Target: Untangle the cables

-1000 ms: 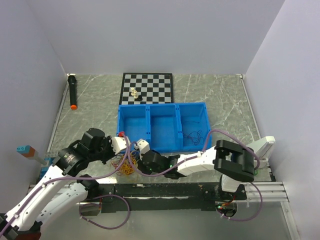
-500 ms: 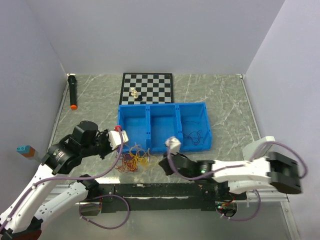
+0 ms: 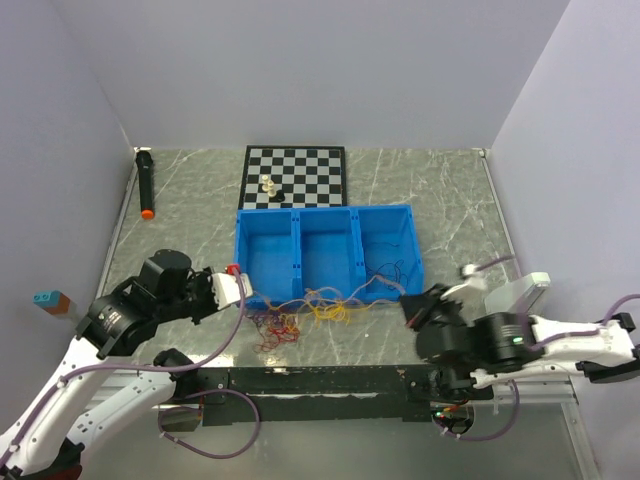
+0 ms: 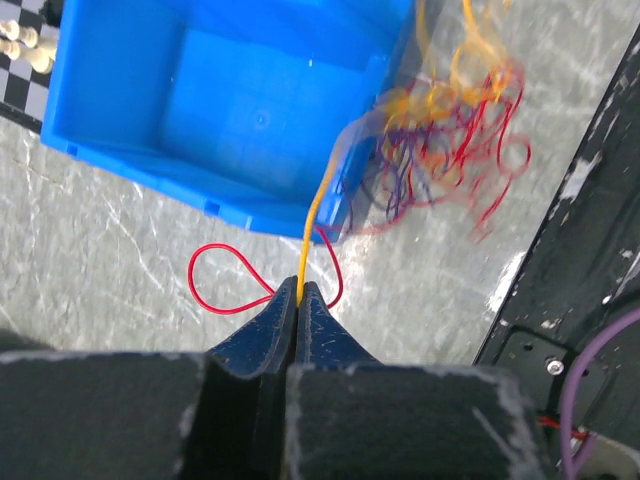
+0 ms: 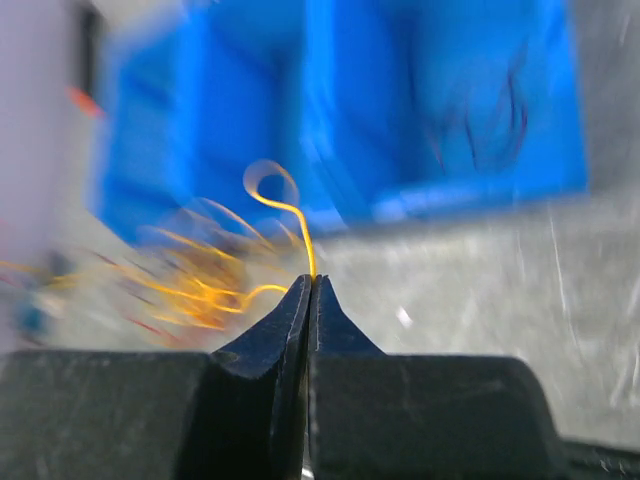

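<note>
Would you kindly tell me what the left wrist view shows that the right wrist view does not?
Only left wrist: the left gripper shut on an orange strand, a red loop beside it, chess pieces in the corner. Only right wrist: the right gripper shut on an orange strand, dark wires lying in one compartment. Both: the blue bin, the tangled cables, blurred in each.

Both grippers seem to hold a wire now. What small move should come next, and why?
Probably pull the right gripper slightly away from the left gripper. Each is shut on an orange-yellow strand, and the cables stretch between them, yet a tangled clump lies before the blue bin; a gentle pull may loosen it.
</note>
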Robot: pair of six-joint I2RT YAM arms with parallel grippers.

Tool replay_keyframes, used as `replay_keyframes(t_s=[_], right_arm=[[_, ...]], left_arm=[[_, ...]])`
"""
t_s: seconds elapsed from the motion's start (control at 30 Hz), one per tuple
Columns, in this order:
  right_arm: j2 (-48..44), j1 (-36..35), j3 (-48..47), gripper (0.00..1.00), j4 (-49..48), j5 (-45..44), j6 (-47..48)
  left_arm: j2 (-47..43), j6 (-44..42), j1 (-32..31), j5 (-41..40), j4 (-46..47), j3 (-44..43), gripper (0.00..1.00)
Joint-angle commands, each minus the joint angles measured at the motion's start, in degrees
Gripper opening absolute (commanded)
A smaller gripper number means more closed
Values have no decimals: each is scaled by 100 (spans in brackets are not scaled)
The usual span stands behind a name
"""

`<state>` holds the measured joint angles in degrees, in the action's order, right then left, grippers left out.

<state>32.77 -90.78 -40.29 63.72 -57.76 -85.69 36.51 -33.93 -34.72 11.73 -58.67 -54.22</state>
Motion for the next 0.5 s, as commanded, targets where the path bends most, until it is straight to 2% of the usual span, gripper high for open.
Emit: replay_keyframes(t_s=[0.0, 0.03, 0.1, 0.13, 0.23, 0.33, 0.4, 0.47], right_arm=[[-438, -18, -927, 0, 1586, -1448, 170], [-534, -10, -919, 0, 1094, -1458, 1011], [-562, -18, -735, 0, 188, -1370, 1718], [-492, -18, -656, 0, 36, -1300, 1870], [-54, -18, -480, 0, -98, -984, 1786], [667, -27, -593, 0, 245, -738, 1416], [1106, -97, -812, 0, 866, -702, 759], [1380, -255, -918, 0, 852, -728, 790]], left_arm=[[-109, -263, 9, -154, -118, 139, 1], [-92, -272, 9, -101, -153, 139, 1], [-48, -263, 9, -30, -205, 148, 1], [-22, -272, 9, -13, -223, 139, 1], [49, -307, 9, 49, -223, 96, 1], [40, -272, 9, 58, -118, -18, 1], [49, -184, 9, 101, -4, -89, 1], [31, -53, 9, 216, 84, -185, 1]])
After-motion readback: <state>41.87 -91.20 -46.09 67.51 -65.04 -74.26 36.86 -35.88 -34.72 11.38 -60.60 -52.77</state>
